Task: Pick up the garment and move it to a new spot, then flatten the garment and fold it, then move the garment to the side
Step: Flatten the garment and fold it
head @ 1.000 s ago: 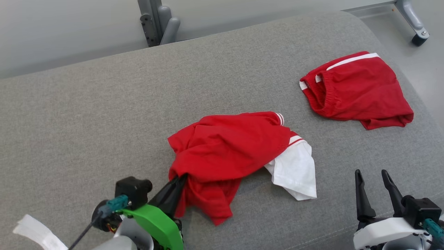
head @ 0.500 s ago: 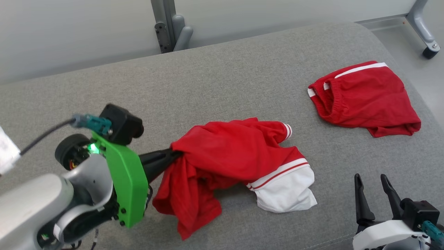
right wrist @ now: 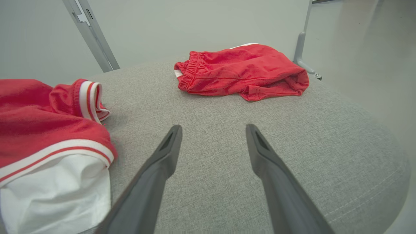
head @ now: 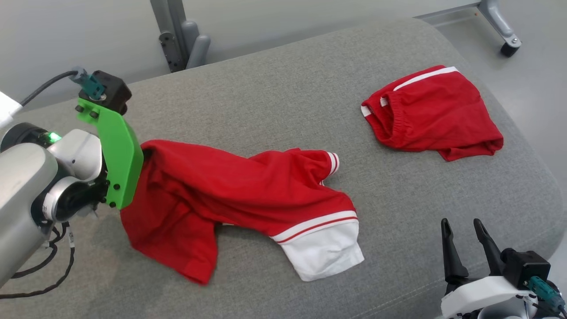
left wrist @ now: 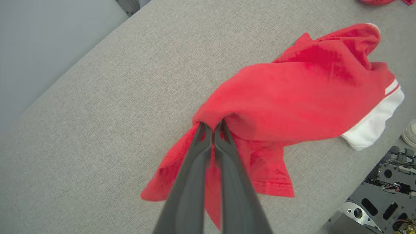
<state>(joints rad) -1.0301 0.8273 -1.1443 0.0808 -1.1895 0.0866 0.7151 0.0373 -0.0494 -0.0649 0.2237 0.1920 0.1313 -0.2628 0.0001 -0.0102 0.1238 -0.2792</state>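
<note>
A red garment [head: 234,195] with white, red-striped sleeve ends is stretched across the grey cushion, one end lifted at the left. My left gripper [left wrist: 214,125] is shut on a bunched red fold of that garment [left wrist: 292,94]; in the head view its fingertips are hidden behind the green wrist plate [head: 116,150]. A white sleeve end [head: 323,254] lies on the cushion toward the front. My right gripper [head: 461,228] stands open at the lower right, with nothing between its fingers [right wrist: 169,146], to the right of the garment [right wrist: 48,130].
Red shorts [head: 432,113] with a white side stripe lie folded at the far right of the grey cushion [head: 274,88], the shorts [right wrist: 243,71] ahead of my right gripper. A grey metal post [head: 177,35] stands behind. The cushion edge curves down at the right.
My left gripper has risen and pulled up and to the left with the garment, drawing it out long across the cushion. The head camera has shifted. My right gripper stays open in place.
</note>
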